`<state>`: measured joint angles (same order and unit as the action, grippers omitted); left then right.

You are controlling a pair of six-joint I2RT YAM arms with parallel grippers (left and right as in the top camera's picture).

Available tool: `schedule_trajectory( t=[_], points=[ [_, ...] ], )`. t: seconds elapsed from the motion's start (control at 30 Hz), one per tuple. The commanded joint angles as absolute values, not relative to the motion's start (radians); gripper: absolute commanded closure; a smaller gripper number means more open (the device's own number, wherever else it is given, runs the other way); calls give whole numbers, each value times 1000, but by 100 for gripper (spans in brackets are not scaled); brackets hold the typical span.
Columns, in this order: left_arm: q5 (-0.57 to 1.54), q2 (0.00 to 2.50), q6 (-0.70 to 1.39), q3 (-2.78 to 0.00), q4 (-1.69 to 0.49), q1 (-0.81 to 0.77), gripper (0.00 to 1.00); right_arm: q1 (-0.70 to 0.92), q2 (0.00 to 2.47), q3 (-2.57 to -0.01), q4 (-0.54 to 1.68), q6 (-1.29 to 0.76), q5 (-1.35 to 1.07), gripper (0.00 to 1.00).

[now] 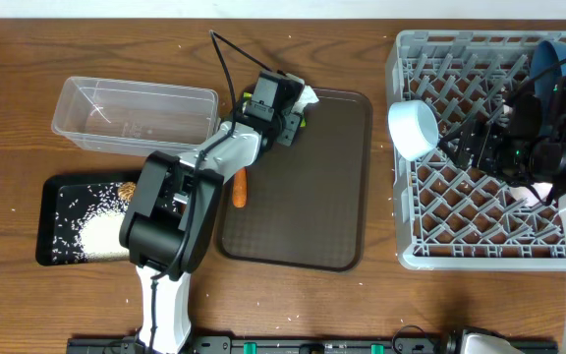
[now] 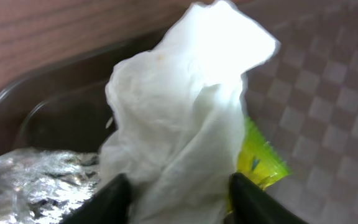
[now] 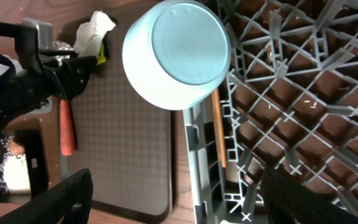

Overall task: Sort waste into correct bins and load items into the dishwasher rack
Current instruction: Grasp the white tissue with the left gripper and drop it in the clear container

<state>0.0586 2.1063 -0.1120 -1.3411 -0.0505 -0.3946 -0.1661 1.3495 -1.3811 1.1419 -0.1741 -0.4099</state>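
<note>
My left gripper [image 1: 293,106] is at the far left corner of the dark brown serving tray [image 1: 332,197], shut on the crumpled white tissue [image 2: 185,106]. The tissue fills the gap between the fingers [image 2: 179,202]. The silver-and-yellow foil wrapper [image 2: 36,177] lies under and beside the tissue. The carrot [image 1: 241,188] lies on the tray's left edge. My right gripper [image 3: 178,180] is open and empty above the left edge of the grey dishwasher rack [image 1: 430,246]. The white bowl [image 1: 414,128] lies tipped on that edge, its base showing in the right wrist view [image 3: 176,53].
The clear tub [image 1: 136,110] stands at the far left. The black tray [image 1: 52,236] in front of it holds white rice [image 1: 101,236] and a brown lump [image 1: 128,190]. The dark blue bowl [image 1: 556,59] stands in the rack's far right. A wooden chopstick [image 3: 218,127] lies inside the rack.
</note>
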Motion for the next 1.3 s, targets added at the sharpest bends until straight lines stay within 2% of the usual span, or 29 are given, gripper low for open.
schedule_trajectory(
  t=[0.0,0.07,0.2,0.23,0.27,0.3,0.53,0.67,0.8,1.1,1.13,1.17,1.2,1.23,1.27],
  points=[
    [34,2125,-111,-1345,-51,-393,70,-156,1340,-1393,1145,-159,-392,19],
    [41,2111,-83,-1345,-51,-395,76,-156,1340,-1393,1144,-159,-392,19],
    [44,2039,-66,-1345,-97,-404,77,-156,1340,-1393,1145,-159,-392,18],
    [44,2014,-66,-1345,-120,-407,81,-156,1340,-1393,1145,-159,-392,18],
    [44,1988,-67,-1345,-147,-409,93,-156,1340,-1393,1146,-159,-392,18],
    [44,1962,-67,-1345,-177,-411,94,-156,1340,-1393,1147,-159,-392,18],
    [30,1790,-67,-1345,-388,-409,94,-156,1340,-1393,1153,-151,-392,18],
    [-109,1724,-65,-1345,-488,-384,94,-156,1340,-1393,1163,-151,-392,18],
    [-278,1694,-33,-1345,-556,-305,94,-156,1340,-1393,1168,-151,-393,18],
    [-264,1692,-32,-1345,-616,-107,94,-156,1340,-1393,1175,-151,-392,18],
    [-251,1692,-33,-1345,-615,-98,92,-156,1340,-1393,1175,-152,-392,18],
    [-234,1692,-33,-1345,-614,-92,76,-156,1340,-1393,1176,-151,-392,18],
    [-214,1692,-33,-1345,-614,-90,52,-156,1340,-1393,1177,-151,-392,18],
    [-194,1691,-32,-1345,-616,-90,41,-156,1340,-1393,1179,-151,-392,18],
    [-170,1689,-33,-1345,-618,-95,36,-156,1340,-1393,1179,-151,-392,18]
  ],
)
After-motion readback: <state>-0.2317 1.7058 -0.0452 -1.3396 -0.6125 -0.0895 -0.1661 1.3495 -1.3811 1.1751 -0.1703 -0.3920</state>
